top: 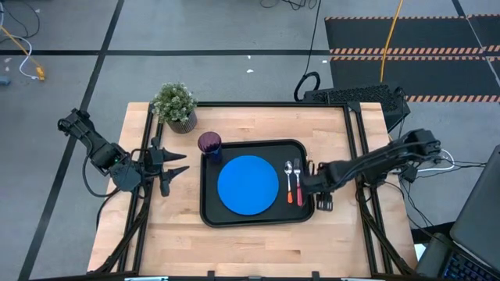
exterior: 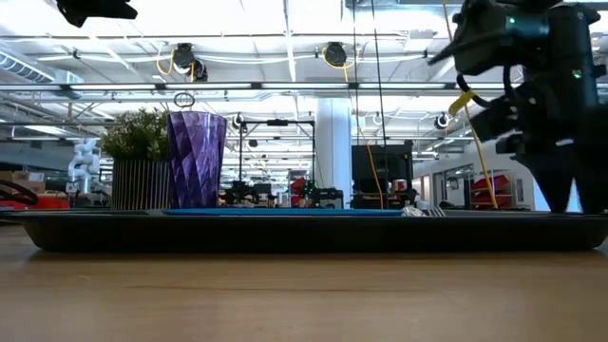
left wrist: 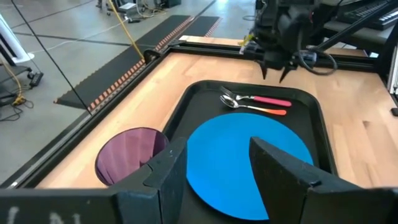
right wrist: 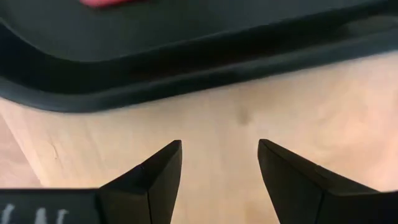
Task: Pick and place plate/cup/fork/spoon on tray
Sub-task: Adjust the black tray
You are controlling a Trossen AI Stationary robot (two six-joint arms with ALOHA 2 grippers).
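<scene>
The right end effector [top: 322,197] hangs at the tray [top: 234,220]'s edge, fork [top: 298,181] and spoon [top: 289,179] just beside it. Beyond them lie the plate [top: 248,184] and cup [top: 209,144]. The left end effector [top: 176,165] waits over the worktop [top: 258,246], well apart.

bare table [top: 258,250] below tray [top: 209,212] (unobstructed), plant [top: 176,105] crowding cup [top: 209,143]

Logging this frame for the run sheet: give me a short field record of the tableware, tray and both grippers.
tray: black, centre of table
plate: on tray, middle
cup: upright on tray, far left corner
spoon: on tray, right of plate
fork: on tray, right of spoon
left gripper: open, empty, off tray's left side
right gripper: open, empty, over bare table just off tray's right rim
</scene>
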